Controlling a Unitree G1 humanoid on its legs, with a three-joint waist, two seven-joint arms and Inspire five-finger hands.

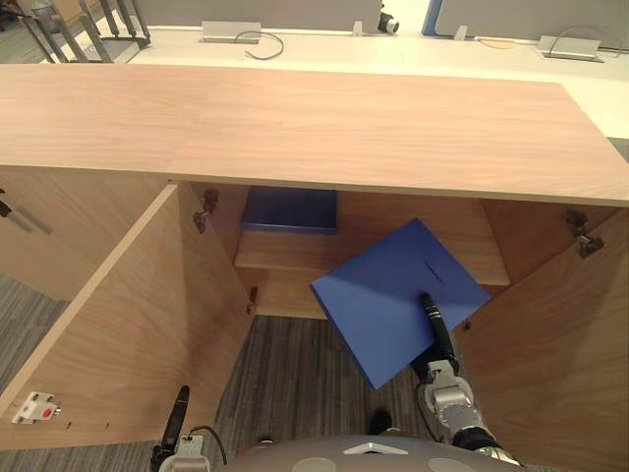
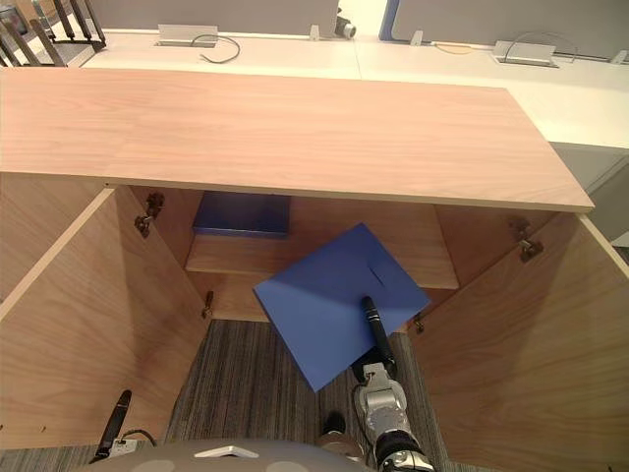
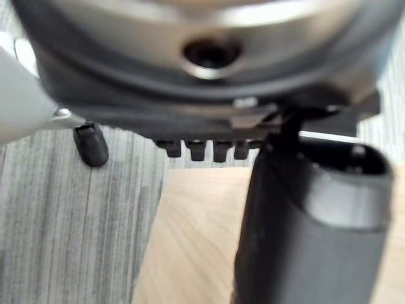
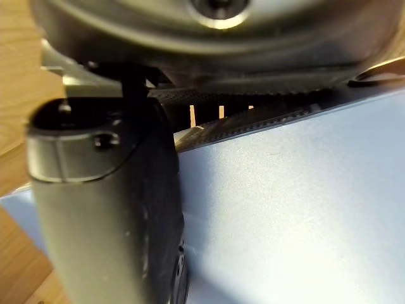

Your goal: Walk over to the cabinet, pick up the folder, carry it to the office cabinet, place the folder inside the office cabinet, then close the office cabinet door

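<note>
The right hand [image 1: 435,329] grips the blue folder [image 1: 393,285] by its near edge, thumb on top and fingers beneath. The folder tilts out ahead of the hand, in front of the open cabinet [image 1: 295,128] and above the carpet [image 1: 295,379]. Past the hand, to its left, a second folder [image 1: 290,209] lies on the shelf [image 1: 280,254]. The left hand [image 1: 177,413] hangs low with relaxed fingers, holding nothing, beside the open left door [image 1: 128,324].

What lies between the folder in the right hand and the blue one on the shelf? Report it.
Bare wooden shelf, nothing else, separates the held folder, pinched by the right hand, from the stored folder, per the left eye view.
</note>
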